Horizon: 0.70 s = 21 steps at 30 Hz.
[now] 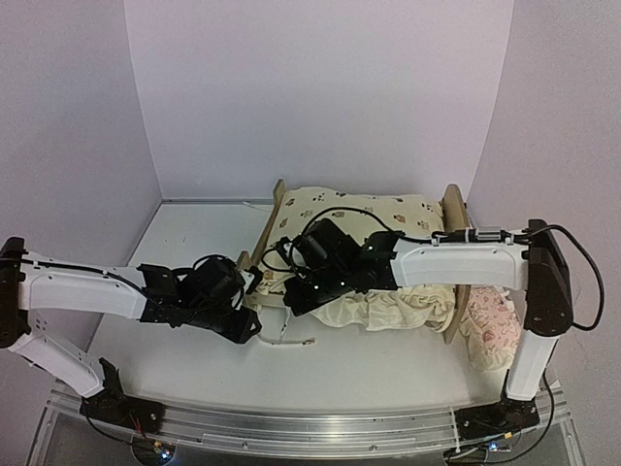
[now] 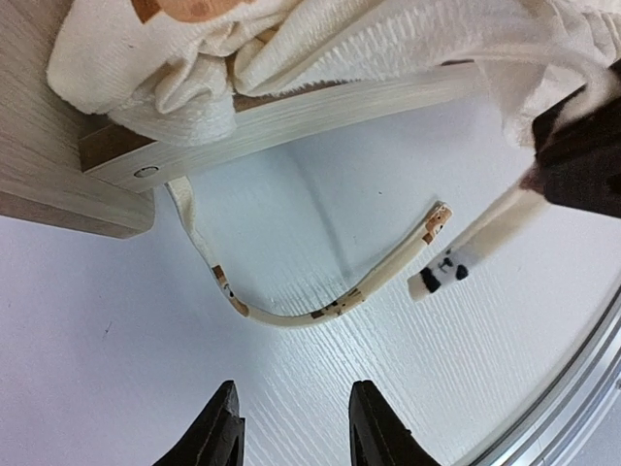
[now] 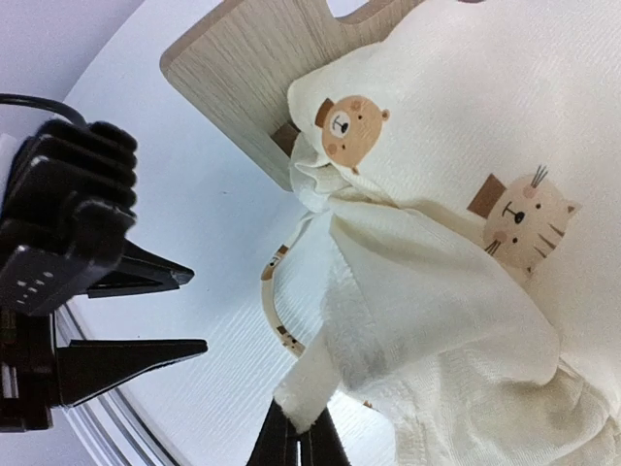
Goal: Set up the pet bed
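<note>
The pet bed (image 1: 273, 216) stands mid-table, a light-wood frame with the cream animal-print cushion (image 1: 374, 216) lying on it. In the right wrist view my right gripper (image 3: 299, 442) is shut on the end of one cream cushion tie (image 3: 320, 383) at the bed's near left corner, beside the wooden end board (image 3: 243, 68). A second tie (image 2: 291, 316) curves loose on the table. My left gripper (image 2: 293, 427) hovers open just in front of that loose tie, holding nothing. In the left wrist view, the held tie (image 2: 456, 264) runs up into the right gripper's fingers (image 2: 582, 165).
A small pink ruffled pillow (image 1: 490, 330) lies on the table right of the bed, by the right arm's upright link. The metal rail (image 1: 310, 427) runs along the near edge. Both arms crowd the bed's front left corner.
</note>
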Each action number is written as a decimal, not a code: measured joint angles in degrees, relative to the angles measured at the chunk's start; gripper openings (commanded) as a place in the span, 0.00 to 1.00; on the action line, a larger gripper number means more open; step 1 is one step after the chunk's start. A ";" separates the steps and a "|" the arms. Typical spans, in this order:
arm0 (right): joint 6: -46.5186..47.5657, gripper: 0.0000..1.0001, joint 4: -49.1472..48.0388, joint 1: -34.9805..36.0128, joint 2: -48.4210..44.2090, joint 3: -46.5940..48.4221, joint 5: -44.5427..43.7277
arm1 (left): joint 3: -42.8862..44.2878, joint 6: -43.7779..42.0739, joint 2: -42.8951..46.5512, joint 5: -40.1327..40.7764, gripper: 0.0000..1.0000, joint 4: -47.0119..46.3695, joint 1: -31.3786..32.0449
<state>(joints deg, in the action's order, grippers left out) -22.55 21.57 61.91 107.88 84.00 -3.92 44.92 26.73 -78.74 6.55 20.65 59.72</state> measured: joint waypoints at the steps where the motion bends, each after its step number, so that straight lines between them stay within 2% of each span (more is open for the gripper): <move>1: 0.00 0.00 0.71 0.00 -0.13 0.11 0.03 | 0.06 -0.29 -0.66 0.00 0.38 -0.24 0.23; 13: -0.89 0.00 5.73 0.00 -0.16 -1.65 2.86 | 4.42 -3.94 -11.15 1.90 0.41 -2.40 6.23; 21: -1.07 0.00 6.59 0.00 -0.16 -2.81 3.10 | 7.30 3.86 -13.88 11.47 0.40 3.03 6.58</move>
<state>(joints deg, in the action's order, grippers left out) -23.62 28.16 61.91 107.72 81.19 -0.82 52.23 30.58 -92.62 18.02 23.68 66.31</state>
